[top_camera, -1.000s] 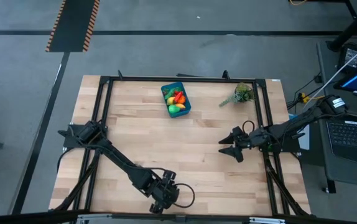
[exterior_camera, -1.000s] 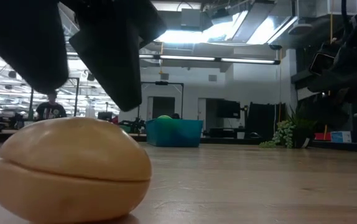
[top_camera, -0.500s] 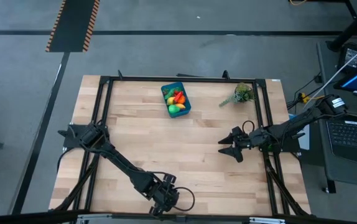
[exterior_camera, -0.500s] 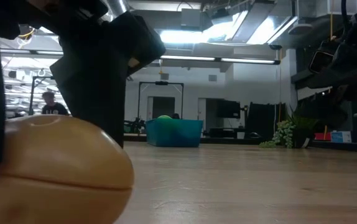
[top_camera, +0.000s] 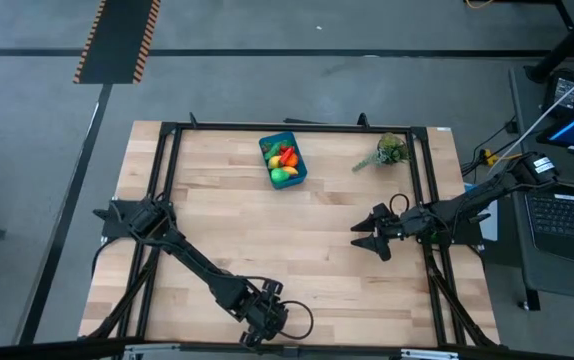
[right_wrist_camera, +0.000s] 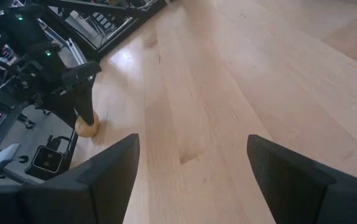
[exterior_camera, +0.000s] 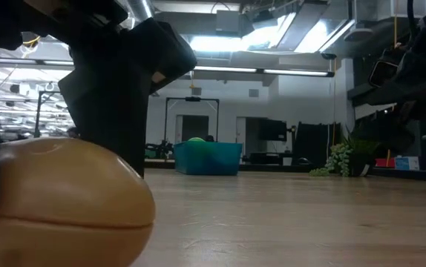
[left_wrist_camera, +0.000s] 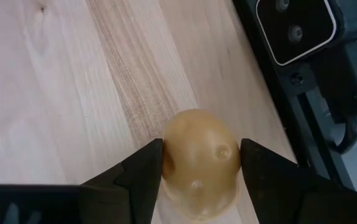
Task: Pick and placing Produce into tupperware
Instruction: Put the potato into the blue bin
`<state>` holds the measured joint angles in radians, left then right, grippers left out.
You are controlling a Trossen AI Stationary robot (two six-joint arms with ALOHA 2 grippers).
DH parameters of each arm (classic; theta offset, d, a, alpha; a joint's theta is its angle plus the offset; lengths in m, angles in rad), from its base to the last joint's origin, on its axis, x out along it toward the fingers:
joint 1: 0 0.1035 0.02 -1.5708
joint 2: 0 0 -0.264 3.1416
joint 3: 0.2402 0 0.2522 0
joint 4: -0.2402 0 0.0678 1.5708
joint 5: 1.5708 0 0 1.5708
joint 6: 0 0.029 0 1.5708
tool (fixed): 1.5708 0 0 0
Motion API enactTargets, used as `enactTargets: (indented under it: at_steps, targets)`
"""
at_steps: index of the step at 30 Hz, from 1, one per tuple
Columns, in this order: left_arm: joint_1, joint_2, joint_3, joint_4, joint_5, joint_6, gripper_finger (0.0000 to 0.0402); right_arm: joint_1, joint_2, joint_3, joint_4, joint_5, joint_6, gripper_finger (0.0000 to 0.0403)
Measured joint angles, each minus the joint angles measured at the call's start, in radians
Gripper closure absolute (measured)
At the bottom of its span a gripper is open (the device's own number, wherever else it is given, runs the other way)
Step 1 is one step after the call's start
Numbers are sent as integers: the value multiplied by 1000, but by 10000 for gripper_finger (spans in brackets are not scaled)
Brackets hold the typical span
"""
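A tan toy potato (left_wrist_camera: 200, 155) lies at the table's near edge, huge at the left of the low view (exterior_camera: 57, 200). My left gripper (top_camera: 259, 325) stands over it and hides it in the high view, with one finger on each side of it. The teal tupperware (top_camera: 283, 160) stands at the far middle with several pieces of produce (top_camera: 284, 158) in it. My right gripper (top_camera: 359, 235) waits open and holding nothing at the table's right, clear of the wood. My left gripper has the potato between its two part-open fingers, one on each of its long sides (left_wrist_camera: 169, 158). The fingers (exterior_camera: 113, 111) come steeply from above and reach down past its upper half. The potato lies level; its underside is cut off in the low view, so whether it rests on the wood I cannot tell.
A leafy green sprig (top_camera: 389, 152) lies at the far right of the table. A black frame (top_camera: 167, 180) runs round the tabletop, and a black camera block (left_wrist_camera: 296, 28) sits just past the near edge beside the potato. Bare wood (top_camera: 297, 240) lies between the potato and the tupperware.
My left gripper has come down over the potato: its fingers were above it a second ago and now stand on both its sides. The potato has shifted a little along the wood, toward the left of the low view.
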<state>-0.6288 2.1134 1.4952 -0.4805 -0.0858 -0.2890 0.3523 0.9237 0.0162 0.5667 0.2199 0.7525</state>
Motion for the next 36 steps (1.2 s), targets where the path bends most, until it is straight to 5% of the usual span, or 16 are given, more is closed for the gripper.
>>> enactTargets:
  at_steps: [17,28,36]
  targets:
    - [1,7,-1,-6,27,-15,242,1,0,0,-1,0,-1,104]
    - [5,-102,-7,-115,9,9,260,1,0,0,-3,-1,-5,104]
    - [9,-151,-5,-206,-49,3,344,10,0,0,-8,-1,-5,104]
